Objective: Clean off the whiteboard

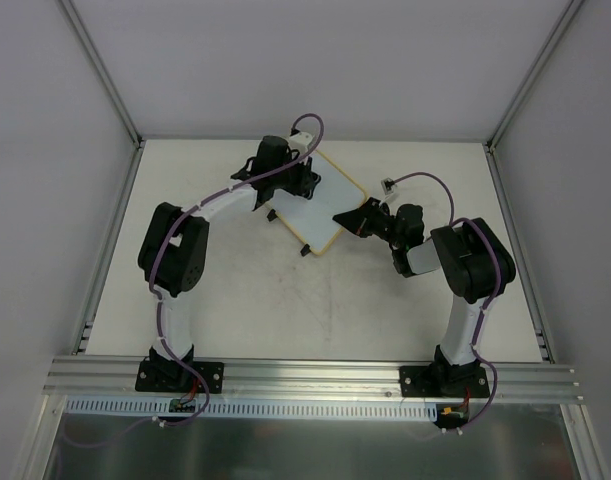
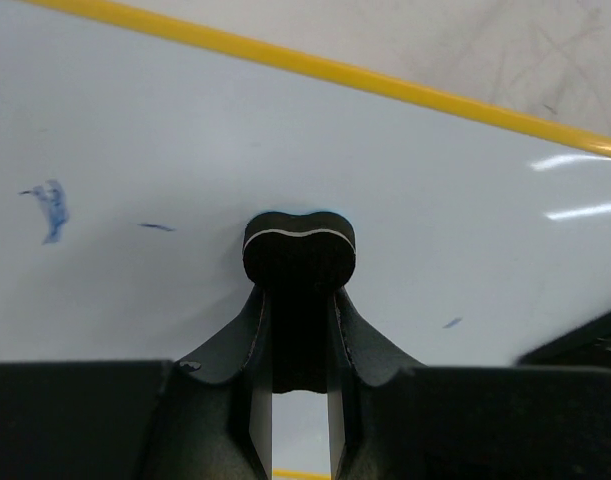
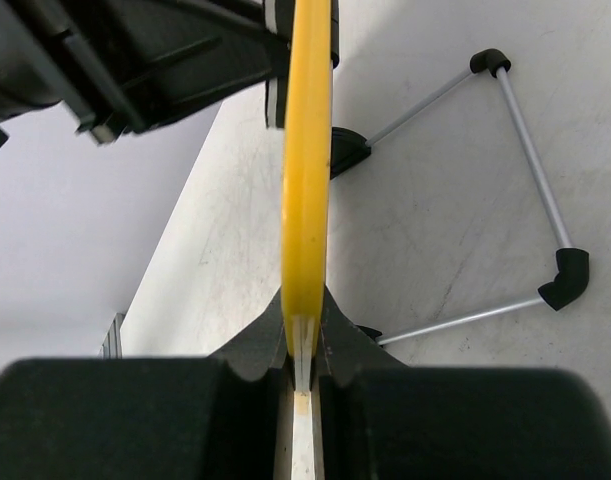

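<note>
You have one whiteboard (image 1: 320,215) on the desk (image 1: 245,300). Two arms (image 1: 175,250) reach it, each with one gripper: the left gripper (image 2: 299,310) over the whiteboard's face, the right gripper (image 3: 303,340) at the whiteboard's right edge. One black eraser (image 2: 299,248) lies against the whiteboard's face. Count three blue marks (image 2: 51,208) on that face, two black clips (image 1: 305,249) on the whiteboard's near edge, and one wire stand (image 3: 530,150) behind it.

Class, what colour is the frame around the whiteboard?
Yellow; the whiteboard frame shows best in the right wrist view.
</note>
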{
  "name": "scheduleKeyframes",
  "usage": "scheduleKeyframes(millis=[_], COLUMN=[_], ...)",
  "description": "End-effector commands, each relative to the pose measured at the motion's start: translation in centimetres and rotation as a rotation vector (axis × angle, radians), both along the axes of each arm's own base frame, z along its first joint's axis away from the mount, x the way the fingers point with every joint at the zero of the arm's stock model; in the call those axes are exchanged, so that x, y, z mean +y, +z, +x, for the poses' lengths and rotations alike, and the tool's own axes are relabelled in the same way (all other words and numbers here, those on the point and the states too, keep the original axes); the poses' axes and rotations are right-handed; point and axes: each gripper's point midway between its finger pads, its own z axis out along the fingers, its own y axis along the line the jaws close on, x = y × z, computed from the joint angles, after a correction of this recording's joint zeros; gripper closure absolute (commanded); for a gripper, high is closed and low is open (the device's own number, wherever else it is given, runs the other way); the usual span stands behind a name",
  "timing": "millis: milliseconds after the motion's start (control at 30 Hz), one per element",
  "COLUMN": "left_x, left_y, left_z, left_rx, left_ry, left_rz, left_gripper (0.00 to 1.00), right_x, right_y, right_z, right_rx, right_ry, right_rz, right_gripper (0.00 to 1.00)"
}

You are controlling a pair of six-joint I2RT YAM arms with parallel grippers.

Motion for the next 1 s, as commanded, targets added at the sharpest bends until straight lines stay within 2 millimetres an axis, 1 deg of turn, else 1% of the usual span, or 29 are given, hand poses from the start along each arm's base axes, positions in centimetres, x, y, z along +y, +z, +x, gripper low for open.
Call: scheduleKeyframes(millis=[0,33,100,133,167,233,267,333,367,433,467,567,633,733,833,967], left_x=[6.5,7.4,8.2,8.7,9.6,10.3,11.0,11.6,11.6,12.2,12.2,12.2,11.9,11.0,10.5,8.8], left_y=[-5.3,-5.2,-4.7,-5.0,-4.6,-4.9,-4.3,-4.2,-3.4,-3.1,-2.3,-1.3,-1.5,-1.0,-0.9,-0.4], left_z=[2.5,3.2,4.3,4.7,5.7,6.4,7.1,7.7,8.2,8.8,9.2,9.9,9.6,9.5,9.2,8.8], left_rx=[0.093,0.092,0.078,0.083,0.071,0.075,0.064,0.061,0.047,0.037,0.022,-0.003,0.021,0.019,0.009,-0.006], left_ry=[0.168,0.187,0.213,0.224,0.247,0.256,0.276,0.286,0.285,0.301,0.303,0.311,0.296,0.264,0.264,0.227], left_rz=[0.139,0.136,0.129,0.131,0.127,0.119,0.109,0.101,0.092,0.092,0.085,0.078,0.079,0.061,0.078,0.08], left_gripper=[1.0,1.0,1.0,1.0,1.0,1.0,1.0,1.0,1.0,1.0,1.0,1.0,1.0,1.0,1.0,1.0], right_x=[2.7,2.6,2.6,2.6,2.6,2.7,2.7,2.7,2.7,2.7,2.7,2.7,2.7,2.8,2.8,2.9], right_y=[6.1,6.1,6.1,6.1,6.0,6.0,6.1,6.1,6.1,6.0,6.0,5.9,5.9,5.9,5.8,5.8], right_z=[-2.2,-2.2,-2.2,-2.2,-2.2,-2.3,-2.3,-2.3,-2.3,-2.3,-2.3,-2.2,-2.2,-2.2,-2.2,-2.2], right_rx=[-0.317,-0.316,-0.317,-0.314,-0.314,-0.315,-0.316,-0.316,-0.316,-0.315,-0.313,-0.313,-0.311,-0.311,-0.307,-0.306], right_ry=[0.166,0.165,0.165,0.165,0.165,0.166,0.168,0.168,0.168,0.169,0.169,0.168,0.169,0.171,0.173,0.173], right_rz=[0.071,0.07,0.071,0.071,0.07,0.069,0.07,0.07,0.07,0.069,0.07,0.07,0.07,0.07,0.072,0.073], right_gripper=[1.0,1.0,1.0,1.0,1.0,1.0,1.0,1.0,1.0,1.0,1.0,1.0,1.0,1.0,1.0,1.0])
